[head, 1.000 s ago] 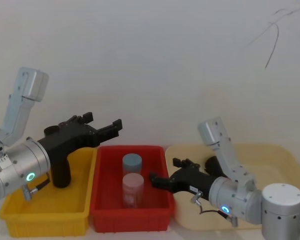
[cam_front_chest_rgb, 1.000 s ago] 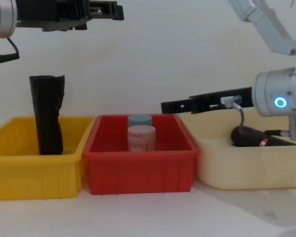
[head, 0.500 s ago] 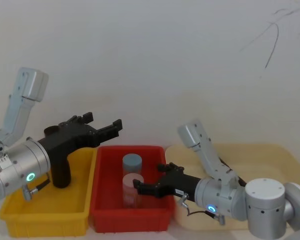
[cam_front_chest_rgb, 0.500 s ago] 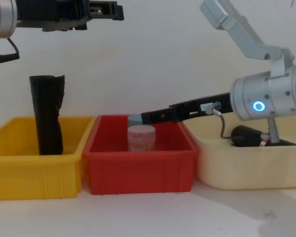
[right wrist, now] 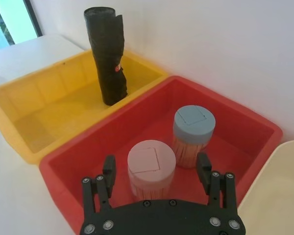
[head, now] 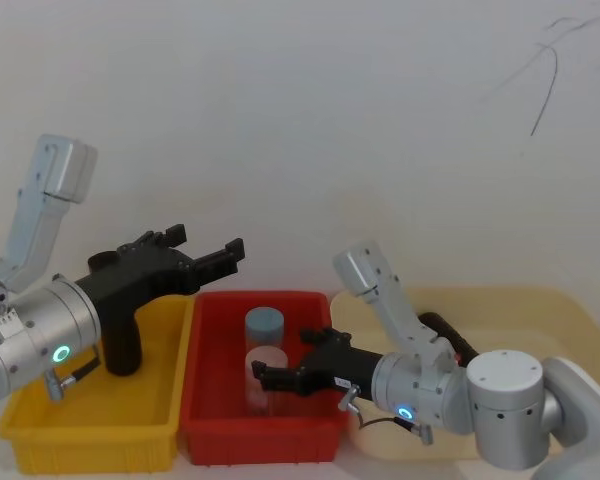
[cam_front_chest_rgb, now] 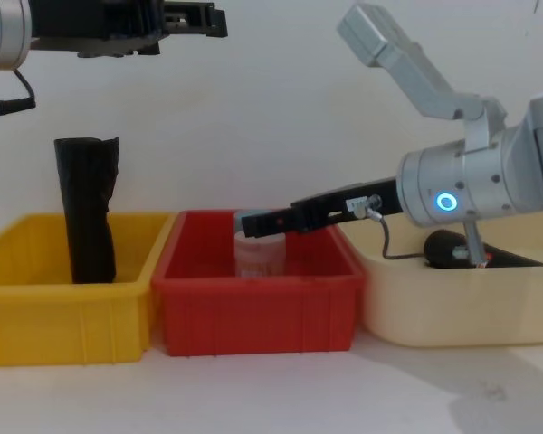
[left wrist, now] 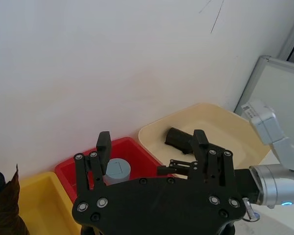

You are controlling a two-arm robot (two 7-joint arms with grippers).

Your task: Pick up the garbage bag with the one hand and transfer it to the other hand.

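The garbage bag (head: 442, 328), a black roll with a red-and-white label, lies in the cream tray (head: 570, 310) on the right; the chest view has the garbage bag (cam_front_chest_rgb: 448, 244) low behind the tray wall. My right gripper (head: 265, 378) reaches left over the red bin (head: 260, 445), away from the bag. It is open, fingers either side of a pink-lidded jar (right wrist: 151, 160), holding nothing. My left gripper (head: 235, 250) hangs open and empty high above the yellow and red bins; it shows in the chest view as left gripper (cam_front_chest_rgb: 213, 20).
A taller black roll with a ragged top (cam_front_chest_rgb: 86, 212) stands upright in the yellow bin (cam_front_chest_rgb: 63, 316) on the left. A blue-lidded jar (right wrist: 193, 122) stands behind the pink one in the red bin. A white wall is close behind the bins.
My right arm has swung left, out from over the cream tray to over the red bin, uncovering the garbage bag. The left arm has not moved.
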